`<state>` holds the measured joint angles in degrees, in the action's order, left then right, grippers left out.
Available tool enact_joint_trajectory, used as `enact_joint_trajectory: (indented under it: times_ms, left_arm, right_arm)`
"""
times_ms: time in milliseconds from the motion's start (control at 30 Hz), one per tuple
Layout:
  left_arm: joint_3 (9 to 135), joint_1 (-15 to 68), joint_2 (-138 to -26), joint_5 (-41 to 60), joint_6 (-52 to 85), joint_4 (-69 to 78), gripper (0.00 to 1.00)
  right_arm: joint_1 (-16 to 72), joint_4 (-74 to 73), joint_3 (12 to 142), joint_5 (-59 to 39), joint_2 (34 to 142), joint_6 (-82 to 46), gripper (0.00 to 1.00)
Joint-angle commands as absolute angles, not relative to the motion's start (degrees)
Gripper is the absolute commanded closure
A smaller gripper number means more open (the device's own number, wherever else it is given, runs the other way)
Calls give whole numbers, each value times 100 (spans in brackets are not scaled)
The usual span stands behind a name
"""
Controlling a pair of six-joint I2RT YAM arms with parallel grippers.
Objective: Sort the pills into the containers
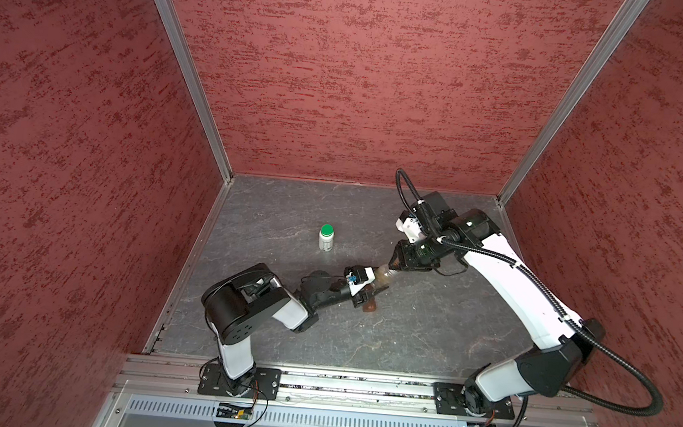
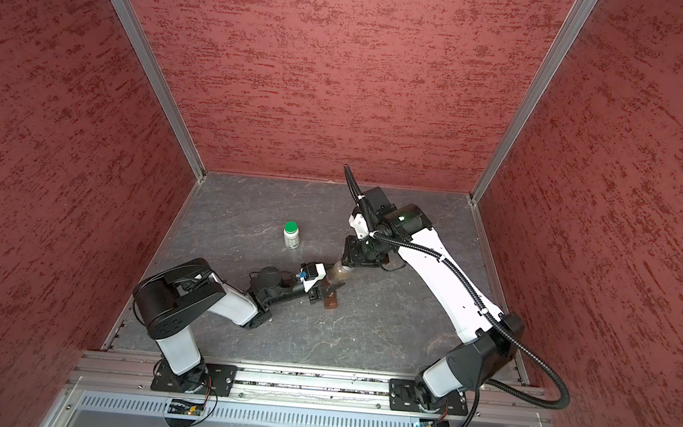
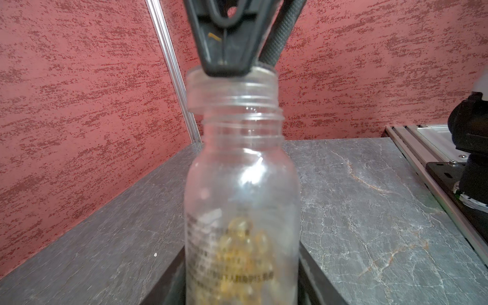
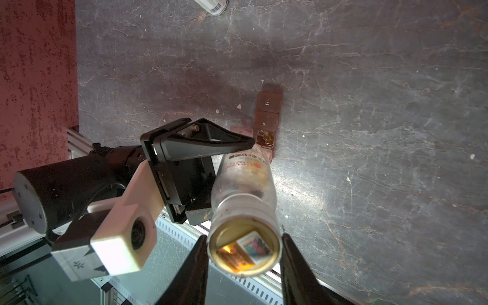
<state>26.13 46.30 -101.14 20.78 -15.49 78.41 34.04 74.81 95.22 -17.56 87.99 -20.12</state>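
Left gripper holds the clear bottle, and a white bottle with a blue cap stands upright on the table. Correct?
Not quite. The cap on the upright white bottle is green, not blue, as both top views show. The left gripper does hold the clear bottle.

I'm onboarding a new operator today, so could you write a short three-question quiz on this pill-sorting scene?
1. True or false: the clear plastic bottle of yellow capsules has its cap on.
2. Which hand holds that bottle around its lower, labelled body? A) left hand B) right hand C) neither
3. Fill in: the white pill bottle standing alone on the grey stone-look table has a ____ cap.

Key
1. True: a clear cap sits over its mouth.
2. A: the right hand is at the neck instead.
3. Green.
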Motion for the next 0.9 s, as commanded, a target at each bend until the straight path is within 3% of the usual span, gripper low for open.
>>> enact_joint_trajectory:
  times_ms: [0, 867]
  left_arm:
    - [2605, 4665, -10015, 2145, -1602, 8086, 100]
    - [2549, 4680, -9773, 2071, -1590, 8086, 100]
  right_arm:
    - [3454, 7373, 9513, -1887, 8812, -1898, 66]
    - [3472, 7103, 9266, -1918, 8881, -2114, 67]
